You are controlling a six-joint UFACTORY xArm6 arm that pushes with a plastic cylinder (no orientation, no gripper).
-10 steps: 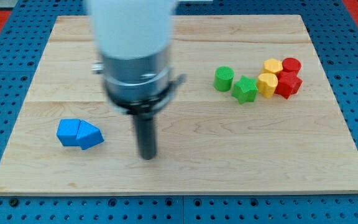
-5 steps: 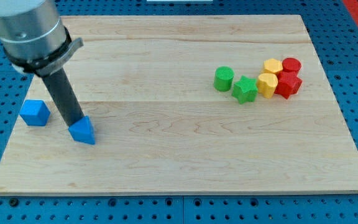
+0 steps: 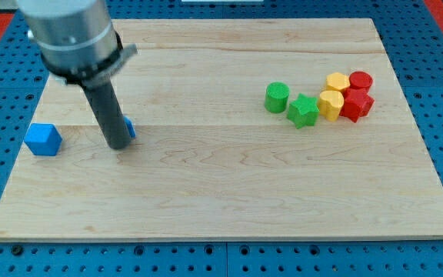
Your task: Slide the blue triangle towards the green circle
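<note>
Presently, the arm is seen entering from the view's top left; its grey cylindrical body is blurred, and the dark rod slants slightly down toward the view's right; my tip (image 3: 118, 145) rests on the wooden surface (image 3: 229, 192) in its left half. No fingers are fitted, so no spread or pinch can be reported.

The blue triangle (image 3: 128, 128) is almost wholly hidden behind the rod; only a small blue edge is seen at the rod's right side, just above my tip and apparently touching the rod; its pointing direction and long axis cannot be told.

A blue block (image 3: 43, 139), angular in shape, lies near the surface's left edge, apart from the rod, to its left.

The green circle (image 3: 277, 97) is placed well apart, toward the view's upper right; a green star (image 3: 303, 111) lies just beside it; two yellow blocks (image 3: 331, 103) and two red blocks (image 3: 357, 103) are clustered against the star's right.
</note>
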